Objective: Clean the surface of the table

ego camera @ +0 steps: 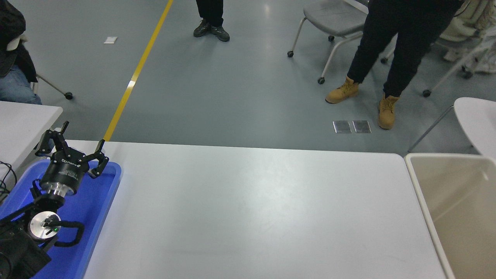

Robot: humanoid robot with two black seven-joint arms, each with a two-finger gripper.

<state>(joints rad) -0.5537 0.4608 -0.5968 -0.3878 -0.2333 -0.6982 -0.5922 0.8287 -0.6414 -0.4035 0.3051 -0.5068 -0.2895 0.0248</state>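
Note:
The table surface [252,209] is a wide white-grey top that fills the lower middle of the head view, and nothing lies on its visible part. My left gripper [82,135] is parked at the lower left above a blue tray, its fingers spread open and holding nothing. The right arm and its gripper are out of view.
A blue tray [99,193] lies at the table's left end under the left arm. A beige bin [457,209] stands against the right end. A smaller white tabletop corner [23,124] sits at far left. People's legs [387,50] and wheeled chairs [333,23] stand beyond the far edge.

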